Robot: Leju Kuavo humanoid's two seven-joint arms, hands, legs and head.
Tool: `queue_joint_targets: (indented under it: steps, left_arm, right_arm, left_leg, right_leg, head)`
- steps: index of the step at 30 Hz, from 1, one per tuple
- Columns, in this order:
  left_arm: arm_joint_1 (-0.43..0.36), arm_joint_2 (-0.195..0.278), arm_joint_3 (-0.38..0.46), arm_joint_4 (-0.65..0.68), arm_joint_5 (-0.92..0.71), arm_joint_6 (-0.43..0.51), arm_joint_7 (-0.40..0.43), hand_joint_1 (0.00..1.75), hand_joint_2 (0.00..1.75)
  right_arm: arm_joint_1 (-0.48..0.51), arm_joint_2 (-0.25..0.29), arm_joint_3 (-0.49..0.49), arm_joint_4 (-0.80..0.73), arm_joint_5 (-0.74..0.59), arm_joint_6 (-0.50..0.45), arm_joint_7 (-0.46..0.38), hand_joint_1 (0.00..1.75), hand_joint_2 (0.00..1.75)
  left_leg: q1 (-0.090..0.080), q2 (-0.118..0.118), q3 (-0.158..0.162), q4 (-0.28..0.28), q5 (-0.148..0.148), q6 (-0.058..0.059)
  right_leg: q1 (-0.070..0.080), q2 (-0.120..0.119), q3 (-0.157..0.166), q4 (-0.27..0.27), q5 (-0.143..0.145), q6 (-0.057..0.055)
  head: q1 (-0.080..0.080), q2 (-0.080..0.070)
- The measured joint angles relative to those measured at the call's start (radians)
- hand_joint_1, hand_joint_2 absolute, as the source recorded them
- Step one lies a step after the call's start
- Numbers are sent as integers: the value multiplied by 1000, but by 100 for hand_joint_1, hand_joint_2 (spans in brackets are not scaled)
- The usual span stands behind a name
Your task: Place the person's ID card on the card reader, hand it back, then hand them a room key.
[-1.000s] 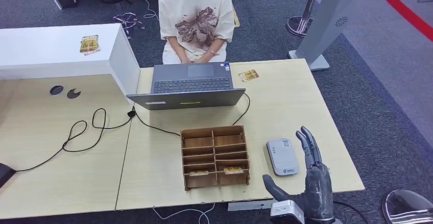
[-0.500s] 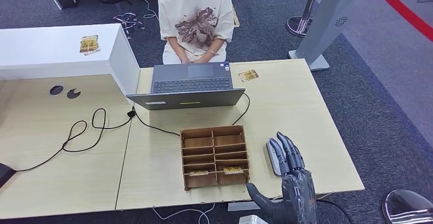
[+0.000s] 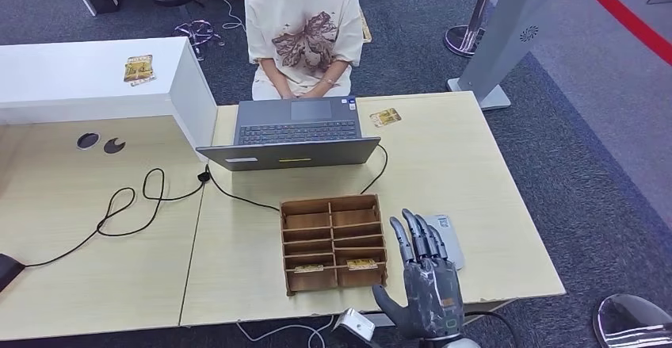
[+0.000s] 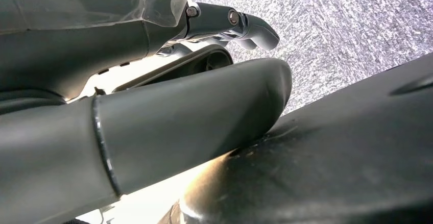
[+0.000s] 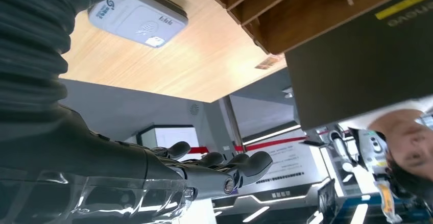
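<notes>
Over the desk's near edge, the right hand (image 3: pixel 424 288) hovers released, fingers spread, holding nothing.
Its fingertips overlap the reader (image 3: pixel 448 235) beside the box (image 3: pixel 334 241); the ID card (image 3: pixel 385 116) lies far off by the laptop (image 3: pixel 295 132), already handed back.

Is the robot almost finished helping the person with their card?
Yes, it is well along. The scan and the card's return look done: the card reader has no card on it, and the ID card lies beside the laptop. Right now the right hand is raised, holding nothing. Only giving a room key from the wooden box remains.
</notes>
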State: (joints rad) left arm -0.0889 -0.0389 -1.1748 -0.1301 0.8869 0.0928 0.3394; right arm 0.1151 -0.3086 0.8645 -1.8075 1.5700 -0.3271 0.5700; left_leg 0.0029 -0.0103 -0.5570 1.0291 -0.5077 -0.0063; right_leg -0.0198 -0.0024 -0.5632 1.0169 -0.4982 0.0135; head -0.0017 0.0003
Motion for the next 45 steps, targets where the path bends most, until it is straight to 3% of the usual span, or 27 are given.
queue_joint_targets:
  steps: [3,11,26,35,43,45]
  left_arm:
    - [-1,1,-13,0,4,0,0,0,0]
    - [-2,1,-25,0,11,2,-2,0,0]
    - [-3,1,-42,0,23,2,-11,0,0]
    - [-3,1,-50,2,28,1,-13,0,0]
    - [-4,1,-64,5,39,4,-16,0,0]
    - [-4,1,-65,5,41,4,-16,0,0]
  right_arm:
    - [-68,-39,95,15,1,32,72,0,175]
    - [-159,-73,201,51,1,72,79,0,175]
    - [-189,-81,239,103,1,91,78,0,175]
    - [-170,-57,216,154,1,87,41,2,175]
    - [-142,-23,166,196,1,83,-5,20,175]
    - [-136,-16,153,203,1,83,-21,60,175]
  left_leg:
    - [0,0,0,0,0,0]
    - [0,0,0,0,0,0]
    - [0,0,0,0,0,0]
    - [0,0,0,0,0,0]
    - [0,0,0,0,0,0]
    - [0,0,0,0,0,0]
  right_leg:
    - [0,0,0,0,0,0]
    - [0,0,0,0,0,0]
    - [0,0,0,0,0,0]
    - [0,0,0,0,0,0]
    - [0,0,0,0,0,0]
    - [0,0,0,0,0,0]
  head:
    - [0,0]
    - [0,0]
    - [0,0]
    - [0,0]
    - [0,0]
    - [0,0]
